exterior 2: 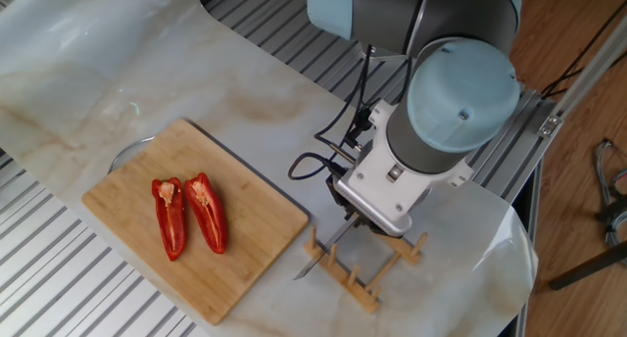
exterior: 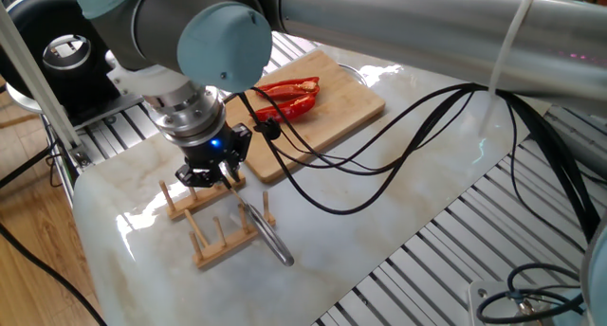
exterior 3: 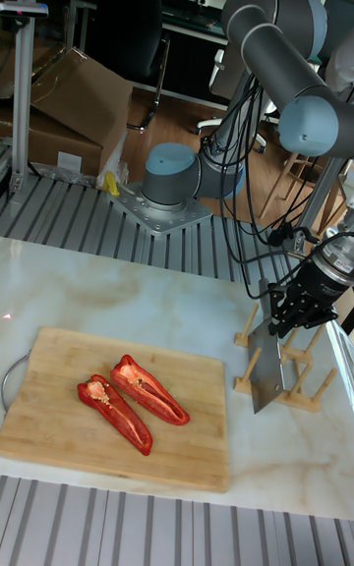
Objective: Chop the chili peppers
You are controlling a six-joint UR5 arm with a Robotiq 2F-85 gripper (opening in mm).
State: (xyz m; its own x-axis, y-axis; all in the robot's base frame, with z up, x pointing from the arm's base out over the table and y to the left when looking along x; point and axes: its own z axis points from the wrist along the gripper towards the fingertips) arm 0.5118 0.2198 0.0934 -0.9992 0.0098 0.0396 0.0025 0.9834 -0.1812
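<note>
Two glossy red chili peppers, long halves with the cut side up, lie side by side on a bamboo cutting board. A knife rests in a small wooden rack beside the board. My gripper hangs over the rack at the knife's handle end. Its dark fingers look spread, one on each side of the handle. The arm's wrist hides the handle in one view.
Black cables trail from the wrist across the marble sheet and over the board's near corner. A metal handle loop sticks out at the board's far end. Slatted aluminium table edges surround the marble sheet. Cardboard boxes stand behind.
</note>
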